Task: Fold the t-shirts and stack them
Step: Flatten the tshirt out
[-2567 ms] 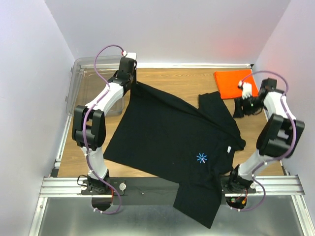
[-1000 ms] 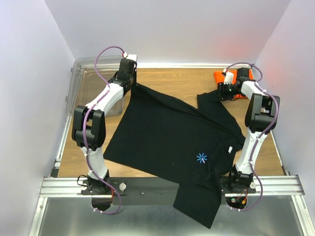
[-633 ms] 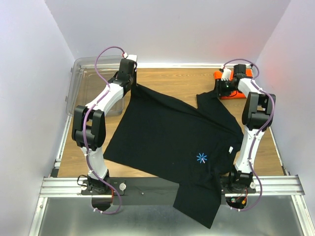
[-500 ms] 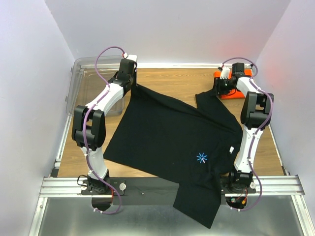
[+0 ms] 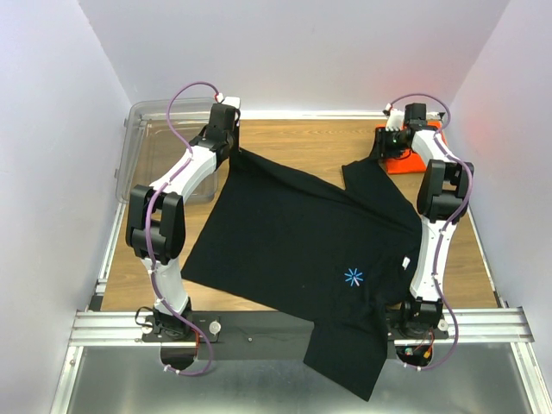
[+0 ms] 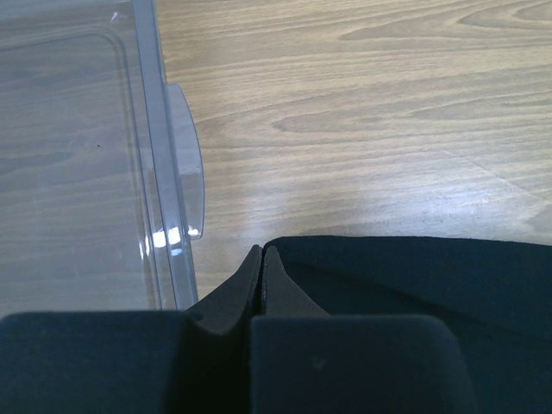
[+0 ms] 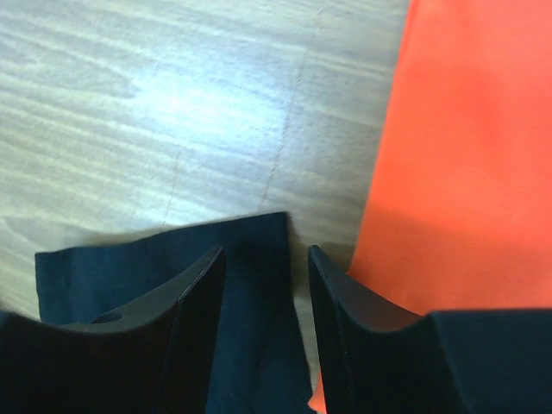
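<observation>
The black t-shirt (image 5: 293, 233) lies spread on the wooden table, its blue starburst logo (image 5: 353, 277) up and its near end hanging over the front rail. My left gripper (image 5: 233, 148) is shut on the shirt's far left corner, next to the bin; the left wrist view shows the jaws (image 6: 261, 252) closed on black cloth (image 6: 414, 276). My right gripper (image 5: 380, 155) is open at the shirt's far right corner. In the right wrist view its jaws (image 7: 266, 259) stand astride the black corner (image 7: 103, 267), beside the orange t-shirt (image 7: 466, 155). The folded orange t-shirt (image 5: 398, 164) is partly hidden by the right arm.
A clear plastic bin (image 5: 159, 151) stands at the far left; its rim (image 6: 164, 172) is close to my left gripper. Bare wood (image 5: 302, 142) lies between the two grippers. The metal rail (image 5: 112, 326) runs along the near edge.
My right arm has swung from the right side, across the orange t-shirt, to the black shirt's far right corner. The left arm and its grip have not moved.
</observation>
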